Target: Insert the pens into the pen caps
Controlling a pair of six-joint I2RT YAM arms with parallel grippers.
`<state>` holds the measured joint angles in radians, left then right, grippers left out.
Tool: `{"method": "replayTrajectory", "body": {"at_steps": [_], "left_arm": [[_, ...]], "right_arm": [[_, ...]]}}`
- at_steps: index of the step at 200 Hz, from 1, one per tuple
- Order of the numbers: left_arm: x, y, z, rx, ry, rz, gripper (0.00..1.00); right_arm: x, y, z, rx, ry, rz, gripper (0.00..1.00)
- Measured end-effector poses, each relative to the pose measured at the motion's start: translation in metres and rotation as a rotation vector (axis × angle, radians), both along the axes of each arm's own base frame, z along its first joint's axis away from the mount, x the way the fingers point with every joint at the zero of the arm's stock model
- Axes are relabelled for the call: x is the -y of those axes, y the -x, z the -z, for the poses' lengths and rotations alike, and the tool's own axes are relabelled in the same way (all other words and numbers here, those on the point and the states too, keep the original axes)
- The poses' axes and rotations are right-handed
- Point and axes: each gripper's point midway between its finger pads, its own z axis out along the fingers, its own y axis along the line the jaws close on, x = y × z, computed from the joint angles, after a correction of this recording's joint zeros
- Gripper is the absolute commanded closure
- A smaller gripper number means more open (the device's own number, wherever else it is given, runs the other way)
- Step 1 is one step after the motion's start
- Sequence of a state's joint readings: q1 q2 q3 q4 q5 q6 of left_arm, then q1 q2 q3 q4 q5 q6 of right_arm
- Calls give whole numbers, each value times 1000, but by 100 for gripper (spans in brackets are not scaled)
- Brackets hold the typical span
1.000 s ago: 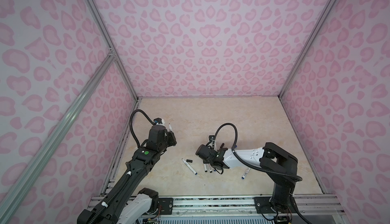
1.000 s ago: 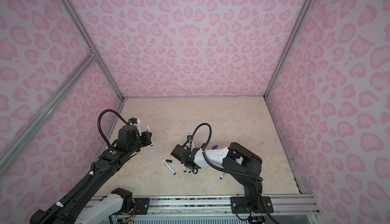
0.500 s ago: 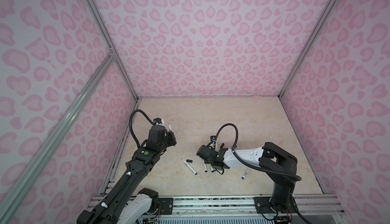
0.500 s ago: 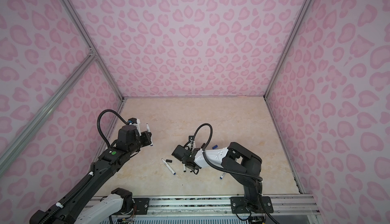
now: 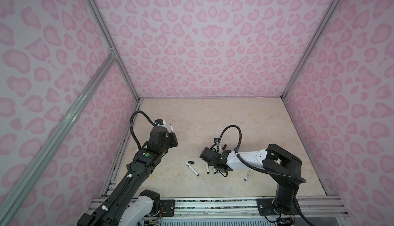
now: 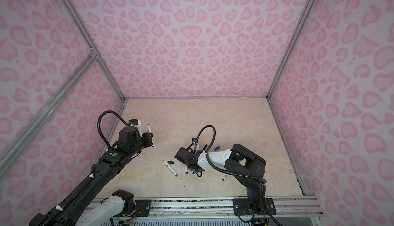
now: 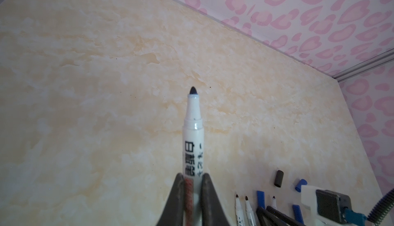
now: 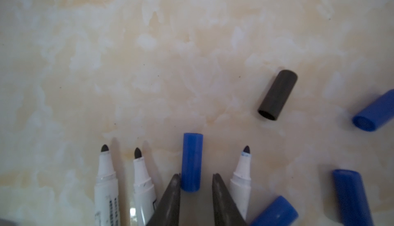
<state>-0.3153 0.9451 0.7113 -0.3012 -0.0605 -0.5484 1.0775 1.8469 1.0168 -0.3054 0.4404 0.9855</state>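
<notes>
Plastic, light, stiff, slick: white pen clamped by its barrel in the left end effector, raised near the left edge of the worktop, tip bare. Right end effector low, mid-worktop toward the front edge, jaws parted astride a blue cap, not yet pinching. Cap will likely roll; pinch across its round side, mouth left clear

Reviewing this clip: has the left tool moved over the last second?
No. In a top view the left tool, shut on a pen, sits at the same spot relative to the loose black cap as before.
</notes>
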Motion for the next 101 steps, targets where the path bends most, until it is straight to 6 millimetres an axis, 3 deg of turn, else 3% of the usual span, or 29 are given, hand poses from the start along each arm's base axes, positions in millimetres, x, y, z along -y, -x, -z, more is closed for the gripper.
{"method": "replayTrajectory", "body": {"at_steps": [101], "left_arm": [[-1, 2, -5, 14, 3, -2, 96]], "right_arm": [[20, -4, 1, 10, 37, 41, 72]]}}
